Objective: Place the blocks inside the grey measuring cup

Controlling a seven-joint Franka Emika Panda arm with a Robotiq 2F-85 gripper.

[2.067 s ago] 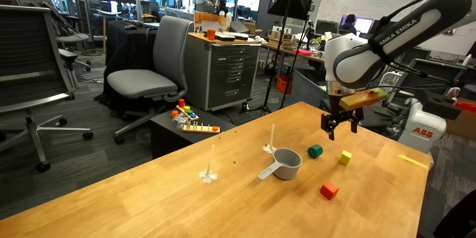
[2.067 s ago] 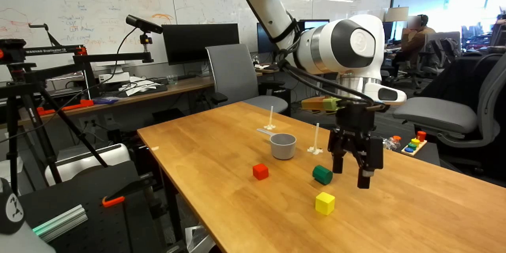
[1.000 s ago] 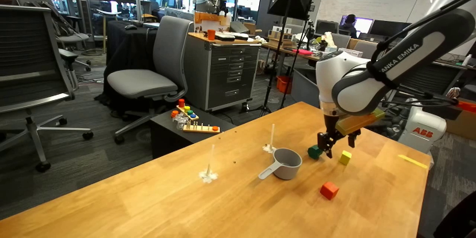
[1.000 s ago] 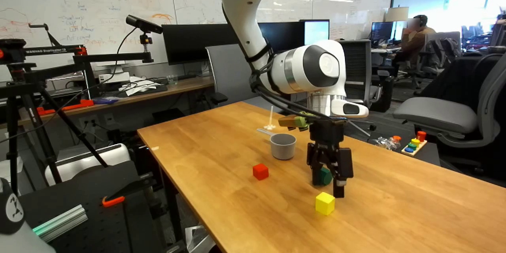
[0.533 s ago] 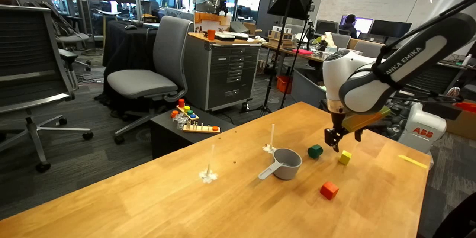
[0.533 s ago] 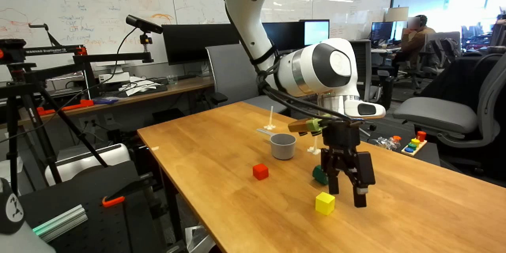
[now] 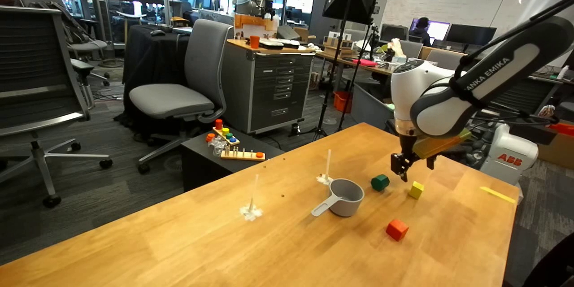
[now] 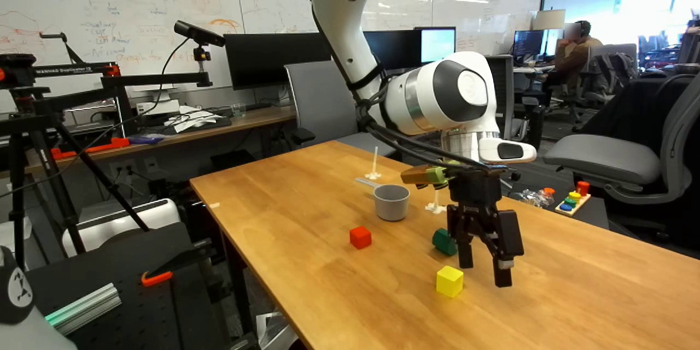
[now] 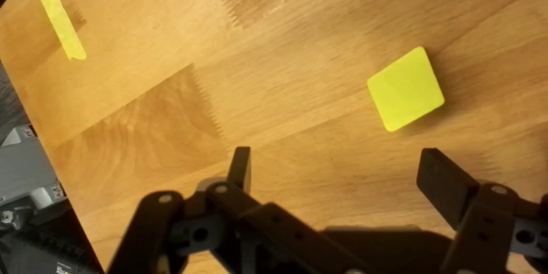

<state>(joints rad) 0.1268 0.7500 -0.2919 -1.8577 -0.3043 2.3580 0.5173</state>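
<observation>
The grey measuring cup (image 7: 346,207) stands upright with its handle out to one side, and shows in both exterior views (image 8: 391,206). A green block (image 7: 380,182) lies near it and is partly behind a finger in an exterior view (image 8: 443,242). A red block (image 7: 397,230) (image 8: 360,237) and a yellow block (image 7: 416,190) (image 8: 449,281) lie on the table. My gripper (image 7: 418,171) is open and empty, pointing down above the table beside the yellow block (image 8: 484,274). In the wrist view the yellow block (image 9: 406,89) lies beyond the open fingertips (image 9: 336,154), nearer the right finger.
Two thin white sticks (image 7: 328,164) (image 7: 254,195) stand upright on the wooden table (image 7: 188,237), one close behind the cup. A yellow tape strip (image 7: 497,194) lies near the table edge. A low black table (image 7: 202,161) with toys stands beyond the far edge.
My gripper has come down towards the table, passed close by the green block, then moved back away from it. In the last half second it barely moved. The blocks and cup have not moved.
</observation>
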